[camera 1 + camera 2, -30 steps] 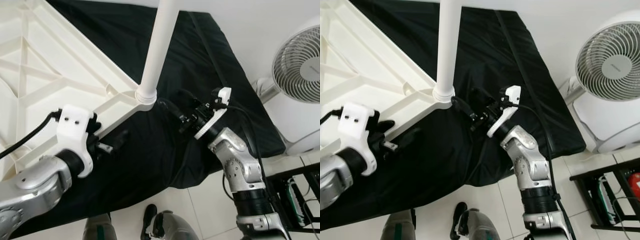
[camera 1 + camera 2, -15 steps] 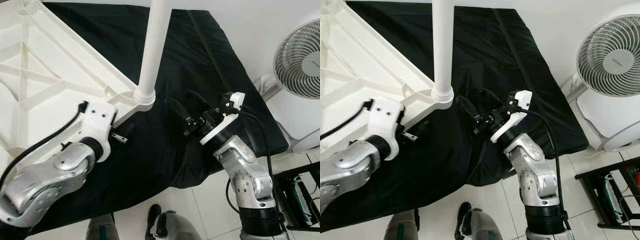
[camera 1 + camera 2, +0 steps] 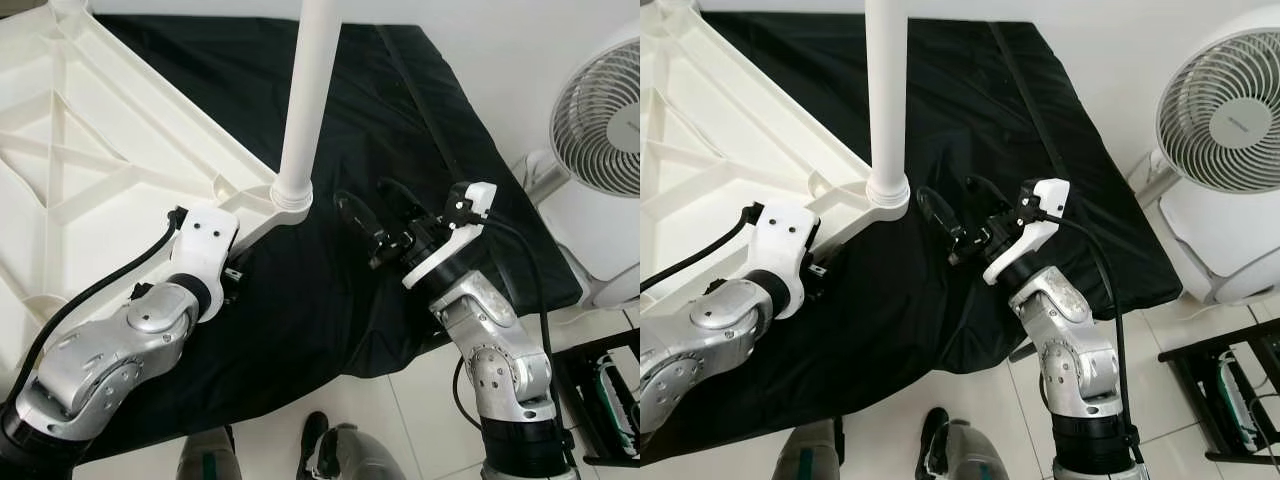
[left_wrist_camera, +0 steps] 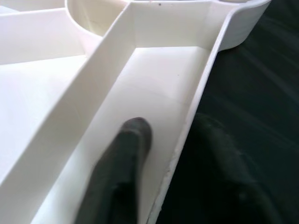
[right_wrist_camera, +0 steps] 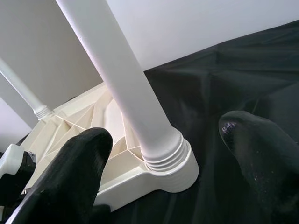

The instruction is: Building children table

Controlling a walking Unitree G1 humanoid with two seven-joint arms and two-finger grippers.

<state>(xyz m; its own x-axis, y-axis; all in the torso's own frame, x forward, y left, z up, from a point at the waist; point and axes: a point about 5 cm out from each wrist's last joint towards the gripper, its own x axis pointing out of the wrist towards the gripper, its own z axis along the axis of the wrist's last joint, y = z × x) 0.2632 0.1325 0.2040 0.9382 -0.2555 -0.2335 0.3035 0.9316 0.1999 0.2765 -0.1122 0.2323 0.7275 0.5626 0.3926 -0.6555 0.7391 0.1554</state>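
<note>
Left eye: white tabletop (image 3: 90, 150) upside down on black sheet (image 3: 420, 120), edges cut off at 9 and 12; leg (image 3: 310, 90) upright in the corner socket, top out of frame. Left gripper (image 3: 235, 275) at the rim at 7 o'clock of the socket, fingers mostly hidden by its white mount. Right gripper (image 3: 365, 225) at 4 o'clock, apart. Fan (image 3: 600, 110) at 3, cropped. Left wrist: one finger (image 4: 124, 163) inside the rim, other blurred outside, straddling the wall; can't tell if pinching. Right wrist: fingers (image 5: 70, 172) spread wide, leg between, untouched.
</note>
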